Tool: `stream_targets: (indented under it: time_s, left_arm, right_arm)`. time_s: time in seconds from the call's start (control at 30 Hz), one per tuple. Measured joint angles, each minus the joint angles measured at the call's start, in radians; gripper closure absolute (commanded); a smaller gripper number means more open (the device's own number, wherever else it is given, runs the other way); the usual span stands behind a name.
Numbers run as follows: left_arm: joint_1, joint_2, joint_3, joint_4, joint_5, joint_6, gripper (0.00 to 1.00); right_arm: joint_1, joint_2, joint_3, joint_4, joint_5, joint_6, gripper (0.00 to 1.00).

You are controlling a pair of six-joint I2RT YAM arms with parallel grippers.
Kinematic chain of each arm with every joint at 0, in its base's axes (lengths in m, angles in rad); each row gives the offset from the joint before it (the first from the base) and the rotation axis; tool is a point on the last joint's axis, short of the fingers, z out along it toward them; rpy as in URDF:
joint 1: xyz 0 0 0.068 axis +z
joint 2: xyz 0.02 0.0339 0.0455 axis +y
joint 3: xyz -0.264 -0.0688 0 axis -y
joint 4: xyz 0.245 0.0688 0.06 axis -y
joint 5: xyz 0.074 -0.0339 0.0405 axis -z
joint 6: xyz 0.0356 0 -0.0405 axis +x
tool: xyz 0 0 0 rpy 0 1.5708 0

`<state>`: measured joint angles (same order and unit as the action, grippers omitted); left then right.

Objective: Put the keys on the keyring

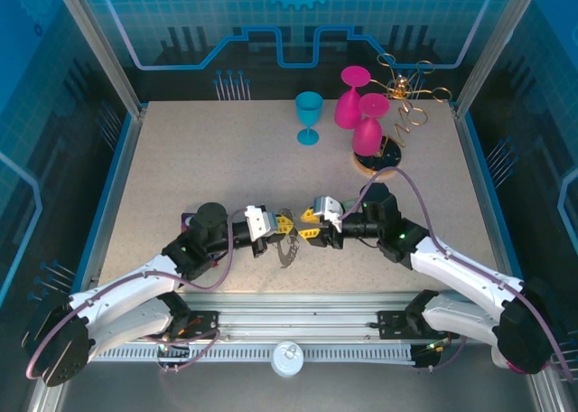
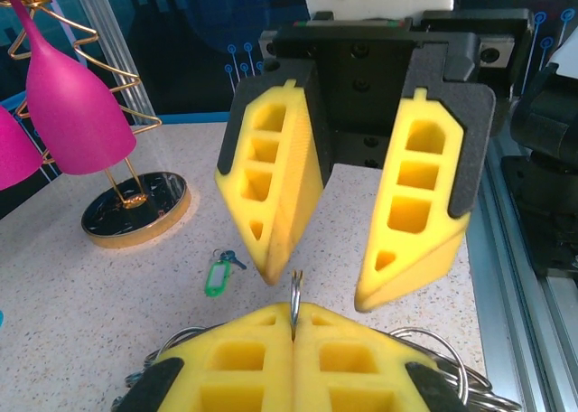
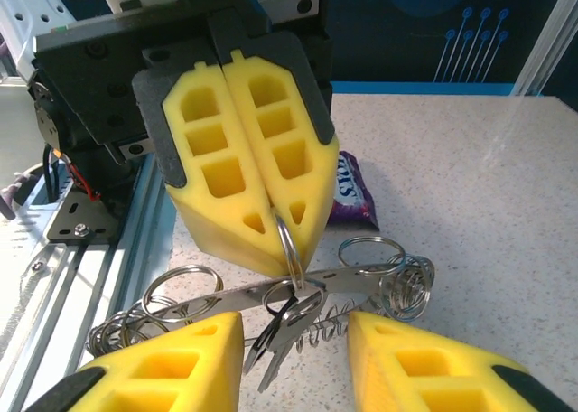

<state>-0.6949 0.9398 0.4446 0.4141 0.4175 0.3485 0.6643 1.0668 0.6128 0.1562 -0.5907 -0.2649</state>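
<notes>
As left gripper (image 3: 275, 227) presses together on one wire loop, keyring (image 3: 357, 276) is held there | right gripper (image 2: 327, 285) half spread, just beside keyring | keys (image 2: 218, 275) on table (image 1: 208, 168) beyond keyring, apart | near table edge close to keyring, bare top beyond

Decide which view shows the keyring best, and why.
Right wrist view: the keyring stretches across the frame, close and sharp, with wire loops along it and one loop pinched by the left gripper. Left wrist view catches a few loops at the bottom edge. Top view gives a small, dim shape.
</notes>
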Motion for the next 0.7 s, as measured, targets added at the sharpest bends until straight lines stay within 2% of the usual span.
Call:
stream_targets:
  time_s: [0.2, 0.47, 0.7]
  left_arm:
    - [0.0, 0.003, -0.002, 0.047, 0.007, -0.011, 1.0]
    - [0.0, 0.011, -0.01, 0.126, 0.01, -0.058, 1.0]
    - [0.018, 0.021, -0.037, 0.218, 0.017, -0.138, 1.0]
  right_arm:
    - [0.009, 0.058, -0.001, 0.038, -0.01, 0.026, 0.6]
    - [0.023, 0.08, -0.005, 0.061, 0.028, 0.036, 0.83]
    - [0.024, 0.07, -0.005, 0.063, 0.052, 0.021, 0.95]
